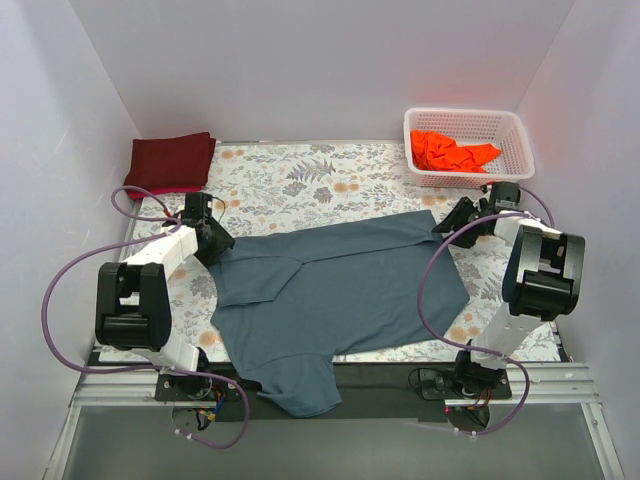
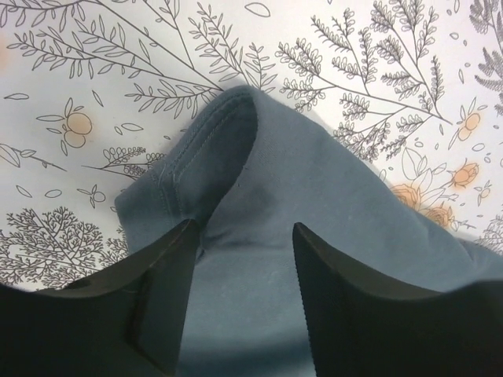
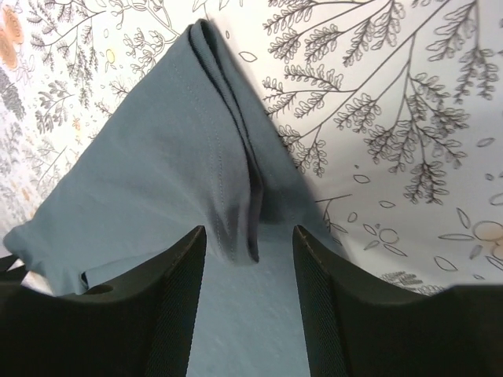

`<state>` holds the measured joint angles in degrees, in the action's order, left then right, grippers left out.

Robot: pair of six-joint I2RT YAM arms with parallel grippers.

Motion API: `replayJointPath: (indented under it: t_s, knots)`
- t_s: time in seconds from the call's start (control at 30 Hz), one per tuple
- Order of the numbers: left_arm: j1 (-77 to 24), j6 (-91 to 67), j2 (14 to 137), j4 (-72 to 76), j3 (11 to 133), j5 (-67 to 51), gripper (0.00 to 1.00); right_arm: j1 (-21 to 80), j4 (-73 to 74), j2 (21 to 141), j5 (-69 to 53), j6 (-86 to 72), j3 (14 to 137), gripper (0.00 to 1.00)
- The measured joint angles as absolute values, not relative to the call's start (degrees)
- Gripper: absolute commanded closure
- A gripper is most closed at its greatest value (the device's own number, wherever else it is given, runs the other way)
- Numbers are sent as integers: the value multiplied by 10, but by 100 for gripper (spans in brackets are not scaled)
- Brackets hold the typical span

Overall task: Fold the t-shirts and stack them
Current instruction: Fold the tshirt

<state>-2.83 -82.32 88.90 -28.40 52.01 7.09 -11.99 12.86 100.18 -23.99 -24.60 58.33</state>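
okay, your slate blue-grey t-shirt (image 1: 340, 290) lies spread across the middle of the tabletop (image 1: 300, 175), and its lower part spills over the near edge between the arm bases. the left pincer (image 2: 244, 226) sits at the shirt's far-left corner, jaws moderately apart, straddling a raised fold of cloth with a stitched hem beside it. nothing looks clamped there. the right pincer (image 3: 250, 229) is at the far-right corner, jaws about as wide, astride a doubled edge of fabric. you've got a gap there too, not a bite.

on handling, my read is thin soft cotton, light and with no stiffness, so it'll droop and drag wherever you leave it unsupported. it's neither slippery nor fragile, but it bunches, and the part hanging over the near edge may tug on the rest. take it where the layers double up, at the hemmed corners under each pincer, and catch both layers so one doesn't peel away. lift both sides evenly or the fold will likely skew.

the dark maroon t-shirt (image 1: 172, 160) sits folded at the far left corner. the orange t-shirt (image 1: 452, 152) lies crumpled in the white basket (image 1: 468, 115) at the far right corner.

there's no writing to read: no brand, tag or print shows on any shirt, only the leaf-and-flower pattern on the tabletop.
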Motion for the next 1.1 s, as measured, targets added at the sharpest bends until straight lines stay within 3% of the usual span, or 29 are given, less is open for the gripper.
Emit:
replayJointPath:
  t_s: [0.2,0.63,0.73,0.97,1.1]
  knots:
    - [-25,-813,901,-282,519,76,64,-120,109,1024,-267,-263,582,48]
    - [-17,-807,916,-280,510,82,69,-132,58,1047,-298,-295,564,60]
    - [-17,-808,916,-278,510,81,70,-134,55,1051,-302,-297,563,68]
    - [-16,-808,916,-272,506,81,70,-135,53,1054,-315,-296,563,98]
    - [-16,-808,917,-268,505,81,70,-135,53,1054,-317,-290,563,99]
